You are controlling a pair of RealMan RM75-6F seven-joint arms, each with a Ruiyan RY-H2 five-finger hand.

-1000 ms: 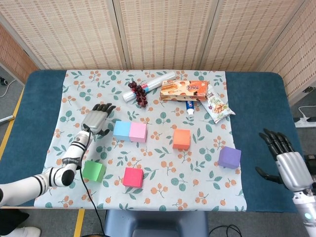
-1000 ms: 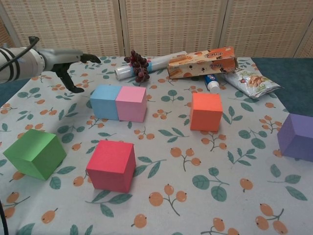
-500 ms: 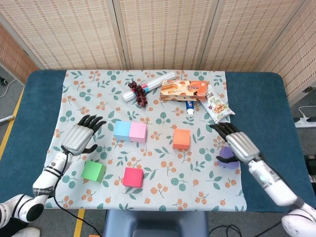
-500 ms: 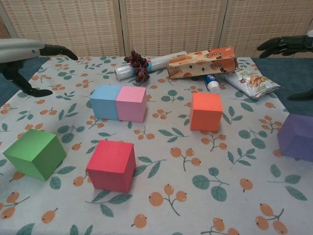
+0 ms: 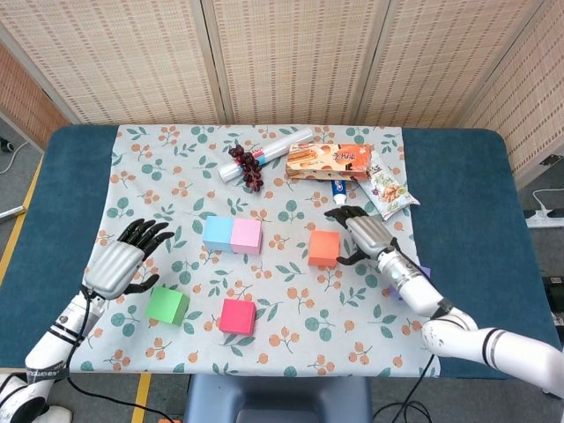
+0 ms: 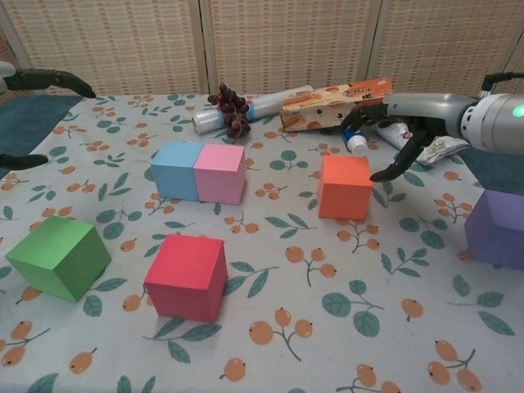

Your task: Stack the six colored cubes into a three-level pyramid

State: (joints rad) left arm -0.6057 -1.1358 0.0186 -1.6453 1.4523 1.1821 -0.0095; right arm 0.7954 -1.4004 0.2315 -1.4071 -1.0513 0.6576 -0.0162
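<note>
One orange cube sits just beside, perhaps touching, right robot hand.

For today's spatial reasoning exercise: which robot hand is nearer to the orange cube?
Right. The right robot hand hovers open just beside the orange cube. The left robot hand is far across the table, beyond the green cube.

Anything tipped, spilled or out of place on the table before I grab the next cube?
Nothing stands out. All six cubes sit flat and unstacked, with the blue cube against the pink cube. The snack box and grapes lie at the far edge, away from the cubes.
</note>
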